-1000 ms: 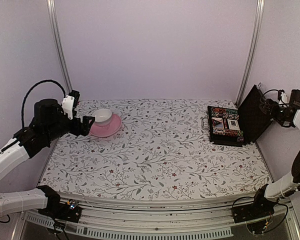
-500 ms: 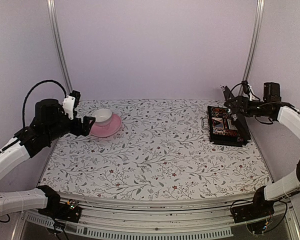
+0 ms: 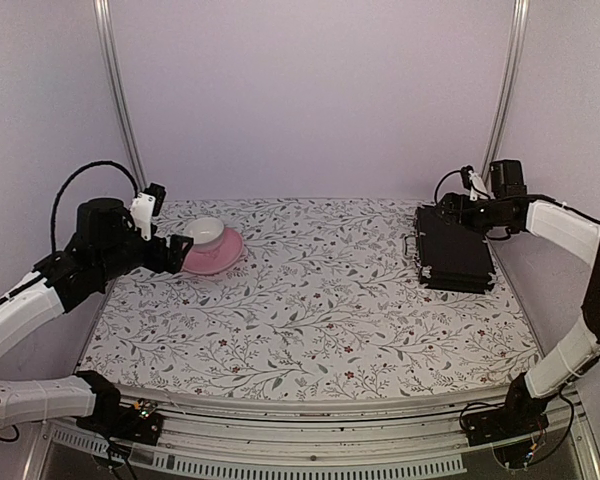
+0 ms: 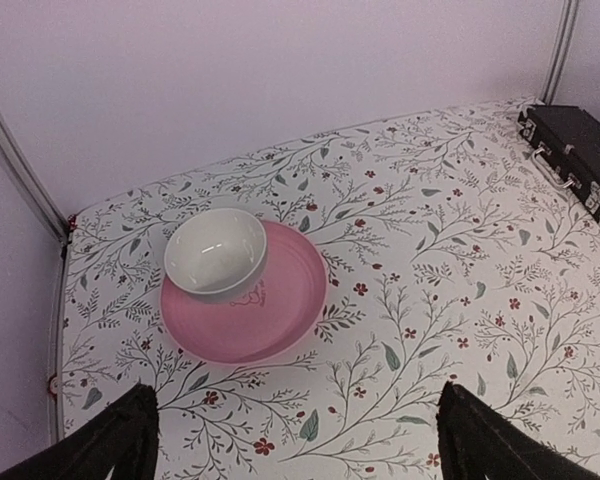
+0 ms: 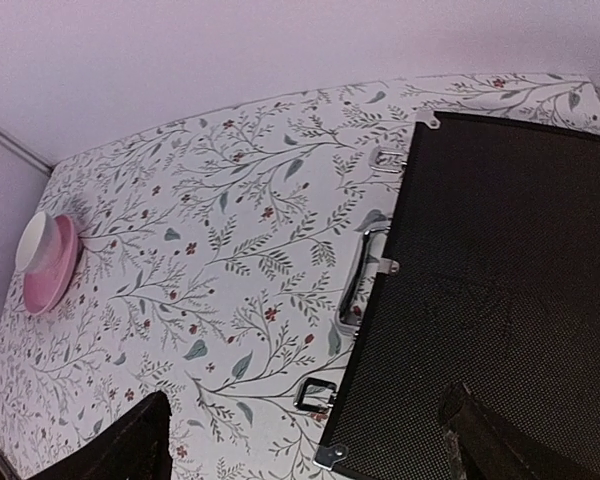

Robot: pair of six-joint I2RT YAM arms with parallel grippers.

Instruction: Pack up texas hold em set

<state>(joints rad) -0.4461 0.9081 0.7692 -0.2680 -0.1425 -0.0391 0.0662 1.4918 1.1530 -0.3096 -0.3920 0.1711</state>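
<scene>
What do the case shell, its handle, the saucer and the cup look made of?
Case: black, matte, fine pebbled grain, likely textured vinyl or plastic skin. Handle: bright silvery metal, reflective. Saucer: pink, smooth; plastic or glazed ceramic, unclear. Cup: white, glossy highlights, likewise.

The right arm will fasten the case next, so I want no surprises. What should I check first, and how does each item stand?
1. Lid of the case down flat: ok.
2. Both latches fastened: not ok; they stick out on either side of the handle, apparently undone.
3. Is the right gripper open and empty: ok.
4. Is the left gripper open, clear of the pink saucer and cup: ok.
5. All set pieces inside: cannot tell; the lid hides them.
</scene>
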